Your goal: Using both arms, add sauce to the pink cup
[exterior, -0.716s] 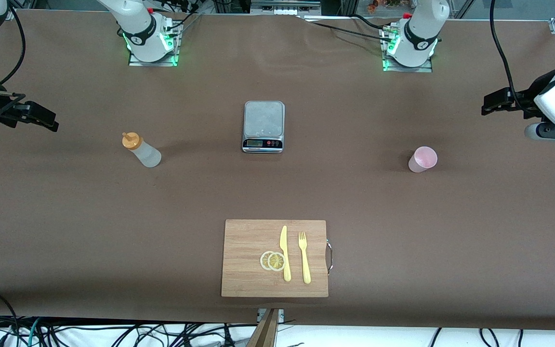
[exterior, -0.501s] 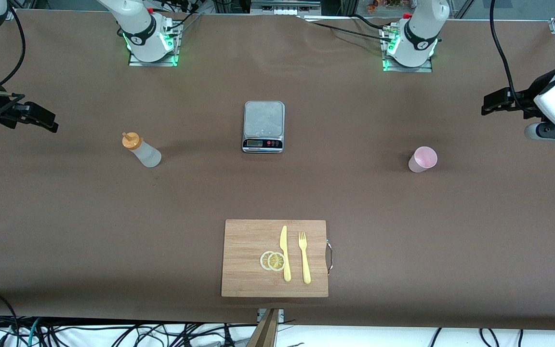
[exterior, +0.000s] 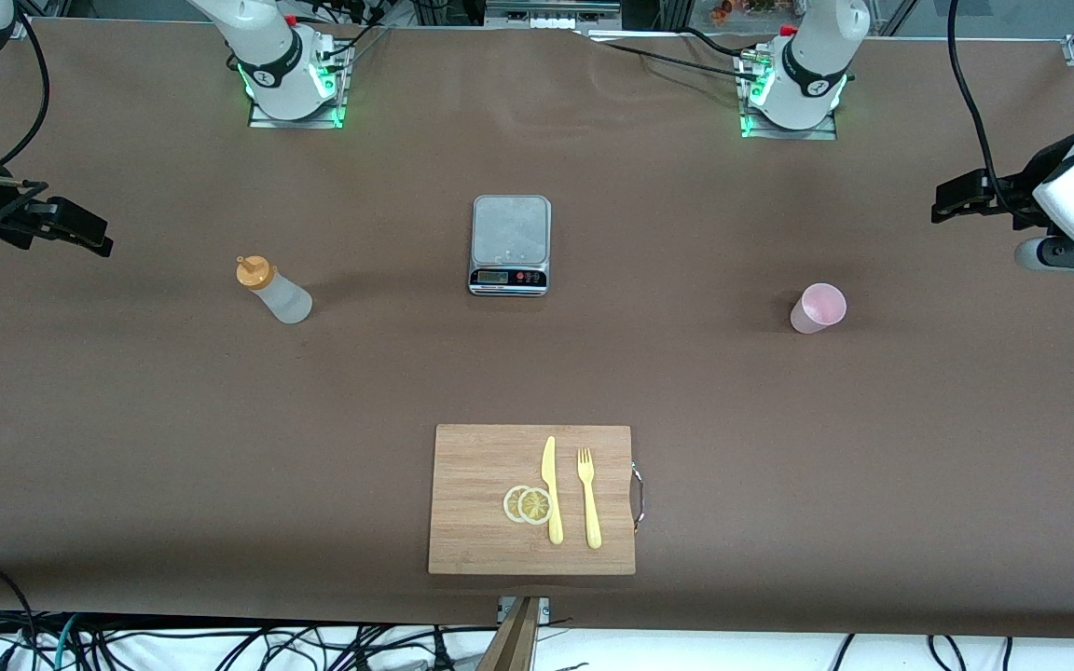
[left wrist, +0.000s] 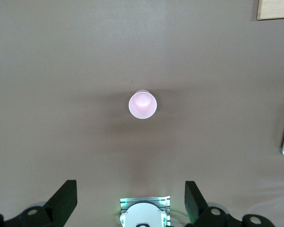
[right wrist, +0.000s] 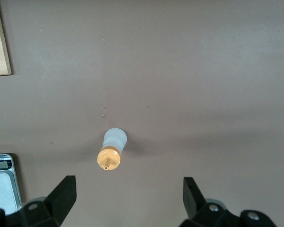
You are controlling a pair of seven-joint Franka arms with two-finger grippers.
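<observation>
Two pairs of fingers stand spread wide and hold nothing, as we see in both wrist views. We find the left gripper (left wrist: 131, 201) raised over the left arm's end of the tabletop (exterior: 779, 447), one of its black fingers (left wrist: 64, 198) framing the pink cup (left wrist: 142, 104) below. We see the right gripper (right wrist: 128, 198) raised over the right arm's end, with one of its fingers (right wrist: 61, 196) framing the sauce (right wrist: 111, 150).

We note the sauce bottle standing upright on the tabletop toward the right arm's end, its orange cap up. The pink cup stands upright toward the left arm's end, mouth open upward. Between them, and a little farther from the front camera, sits a scale (exterior: 511, 244). Nearer the front camera lies a cutting board (exterior: 472, 466), which carries two lemon slices (exterior: 528, 504), a yellow knife (exterior: 551, 489) and a yellow fork (exterior: 588, 499) lying side by side.
</observation>
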